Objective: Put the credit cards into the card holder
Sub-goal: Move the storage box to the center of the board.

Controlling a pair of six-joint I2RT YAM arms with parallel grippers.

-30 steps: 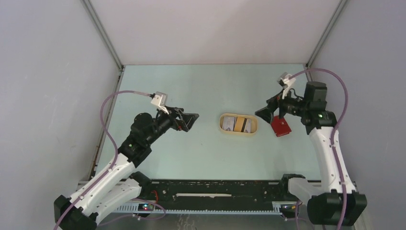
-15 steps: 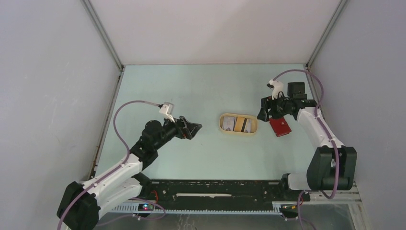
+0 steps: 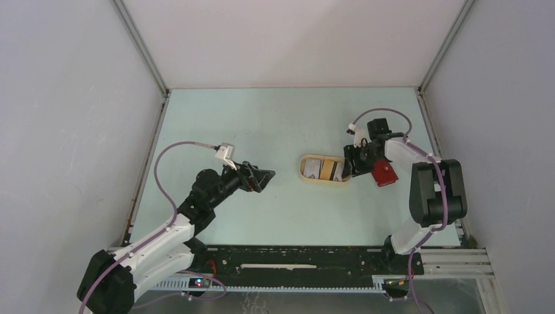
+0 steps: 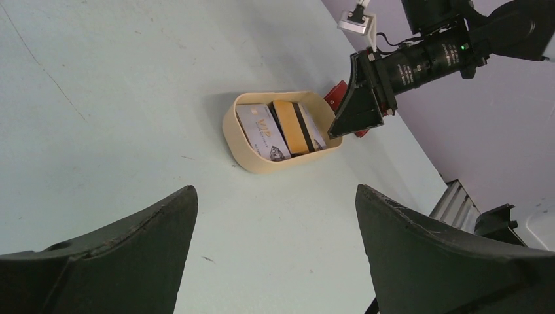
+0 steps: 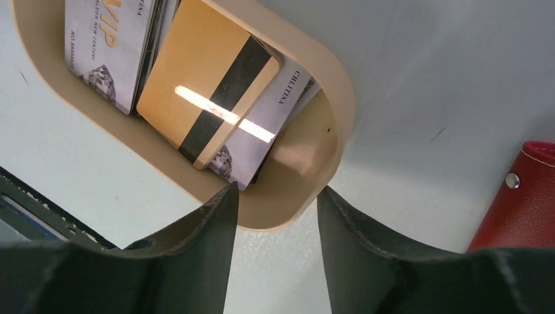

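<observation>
Top external: we see the beige tray (image 3: 325,184) mid-table, with the card holder (image 3: 384,173) just beside it at 3 o'clock.
Credit cards (image 5: 209,98): all in the tray, orange-gold one on top.
Right gripper (image 5: 276,196): jaws part-way apart, straddling the tray's 3 o'clock rim; we see nothing held.
Left gripper (image 4: 275,196): wide, empty, at the tray's 9 o'clock, well apart.

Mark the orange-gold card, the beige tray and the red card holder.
orange-gold card (image 5: 190,72): right wrist view, gold face.
beige tray (image 5: 343,108): right wrist view, rim.
red card holder (image 5: 530,216): right wrist view, red cover.
</observation>
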